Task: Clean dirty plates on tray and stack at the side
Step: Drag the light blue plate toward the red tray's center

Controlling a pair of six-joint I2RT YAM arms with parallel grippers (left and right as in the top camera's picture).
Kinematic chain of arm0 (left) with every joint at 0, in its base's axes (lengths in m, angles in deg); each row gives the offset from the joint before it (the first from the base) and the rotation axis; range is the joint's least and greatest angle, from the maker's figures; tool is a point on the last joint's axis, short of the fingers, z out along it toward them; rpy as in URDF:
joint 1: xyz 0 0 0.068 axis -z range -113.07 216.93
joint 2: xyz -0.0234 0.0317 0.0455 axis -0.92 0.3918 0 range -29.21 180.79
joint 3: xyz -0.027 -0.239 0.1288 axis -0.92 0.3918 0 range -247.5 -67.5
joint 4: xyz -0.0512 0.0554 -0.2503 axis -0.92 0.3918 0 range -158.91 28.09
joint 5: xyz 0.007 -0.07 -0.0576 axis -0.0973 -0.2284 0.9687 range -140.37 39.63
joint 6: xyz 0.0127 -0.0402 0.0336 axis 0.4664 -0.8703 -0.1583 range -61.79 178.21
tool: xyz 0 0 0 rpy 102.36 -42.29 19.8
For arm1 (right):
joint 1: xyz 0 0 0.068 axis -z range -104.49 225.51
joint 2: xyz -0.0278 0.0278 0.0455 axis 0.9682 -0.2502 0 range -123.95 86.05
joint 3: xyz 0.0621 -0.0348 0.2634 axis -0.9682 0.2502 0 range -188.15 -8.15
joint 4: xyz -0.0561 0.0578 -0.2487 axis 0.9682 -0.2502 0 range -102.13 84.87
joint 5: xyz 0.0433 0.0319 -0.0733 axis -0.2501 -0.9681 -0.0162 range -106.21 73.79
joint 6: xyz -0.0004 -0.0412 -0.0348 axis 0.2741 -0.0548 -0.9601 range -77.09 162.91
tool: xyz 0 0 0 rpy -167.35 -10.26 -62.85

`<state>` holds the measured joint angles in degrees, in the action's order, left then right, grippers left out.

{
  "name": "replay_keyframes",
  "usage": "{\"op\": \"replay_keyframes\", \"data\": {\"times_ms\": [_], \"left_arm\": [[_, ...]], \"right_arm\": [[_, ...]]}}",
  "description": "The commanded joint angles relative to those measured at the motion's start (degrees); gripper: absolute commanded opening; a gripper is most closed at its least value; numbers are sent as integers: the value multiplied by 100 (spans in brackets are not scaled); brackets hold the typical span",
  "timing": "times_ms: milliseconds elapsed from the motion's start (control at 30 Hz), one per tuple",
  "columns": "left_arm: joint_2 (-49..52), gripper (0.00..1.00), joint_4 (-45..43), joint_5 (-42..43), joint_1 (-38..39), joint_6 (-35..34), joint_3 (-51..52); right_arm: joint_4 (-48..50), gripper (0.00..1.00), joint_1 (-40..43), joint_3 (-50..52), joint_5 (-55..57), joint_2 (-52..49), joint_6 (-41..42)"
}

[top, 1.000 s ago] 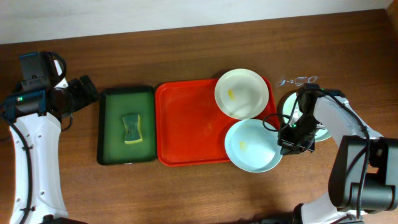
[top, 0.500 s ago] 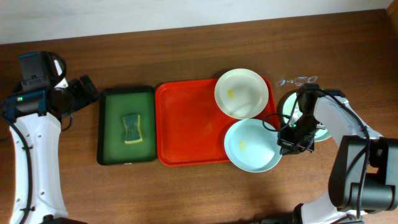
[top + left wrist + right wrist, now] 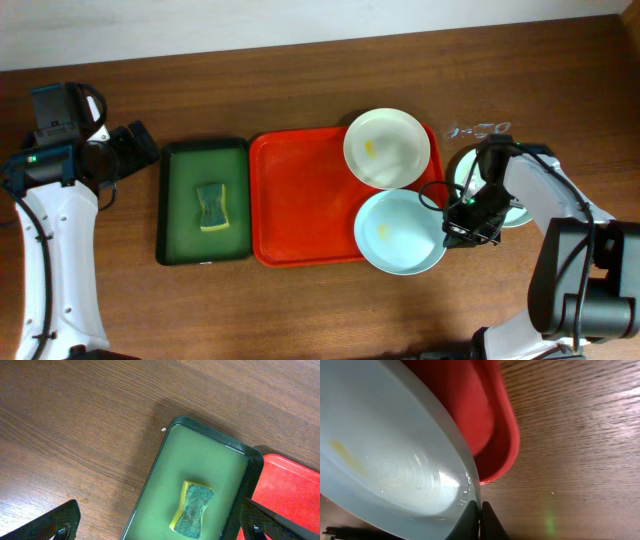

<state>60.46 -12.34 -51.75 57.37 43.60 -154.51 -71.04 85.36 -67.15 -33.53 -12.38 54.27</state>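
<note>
The red-orange tray [image 3: 300, 200] lies mid-table. A cream-white plate [image 3: 388, 148] with a yellow smear sits on its far right corner. A mint-blue plate [image 3: 400, 232] with a yellow smear overhangs the tray's near right corner. My right gripper [image 3: 447, 226] is shut on that plate's right rim; the right wrist view shows the plate [image 3: 385, 455], the tray's corner [image 3: 495, 425] and the pinching fingers [image 3: 480, 512]. Another mint plate [image 3: 514, 208] lies on the table at the right, mostly hidden by the right arm. My left gripper [image 3: 160, 522] is open above the table, left of the tray.
A dark green tray [image 3: 203, 200] holding a yellow-green sponge [image 3: 211, 206] stands left of the red tray; the left wrist view shows the green tray [image 3: 210, 452] and the sponge [image 3: 192, 510]. A small clear scrap [image 3: 478, 128] lies at the back right.
The mint-blue plate in my right gripper has shifted slightly left, further onto the tray. The left arm has not moved.
</note>
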Motion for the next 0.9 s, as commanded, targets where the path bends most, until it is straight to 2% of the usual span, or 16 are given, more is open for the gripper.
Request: {"op": "replay_keyframes", "data": {"times_ms": [0,100,167,233,333,400,500,567,600,633,667,867], "left_arm": [[-33,99,9,59,-24,-37,-37],[-33,99,9,59,-24,-37,-37],[-33,99,9,57,-24,-37,-37],[-33,99,9,59,-24,-37,-37],[-33,99,9,59,-24,-37,-37],[-33,99,7,57,-24,-37,-37],[-33,99,9,59,-24,-37,-37],[-33,99,9,59,-24,-37,-37],[-33,99,9,59,-24,-37,-37],[-33,99,9,59,-24,-37,-37],[-33,99,9,57,-24,-37,-37],[-33,99,9,59,-24,-37,-37]], "right_arm": [[33,4,-356,17,-356,68,-59],[240,4,-1032,17,-951,68,55],[614,4,-1547,17,-953,68,588],[1368,4,-2094,17,-949,68,1156],[2570,4,-2638,17,-903,68,1563],[3224,4,-2918,17,-431,68,1875],[3344,4,-3126,20,603,68,2072],[3401,4,-3136,20,905,57,2068],[3401,9,-3132,20,901,57,2068],[3405,18,-3132,20,901,57,2065],[3407,32,-3119,17,892,59,2065],[2706,57,-3047,-638,857,68,1847]]}}
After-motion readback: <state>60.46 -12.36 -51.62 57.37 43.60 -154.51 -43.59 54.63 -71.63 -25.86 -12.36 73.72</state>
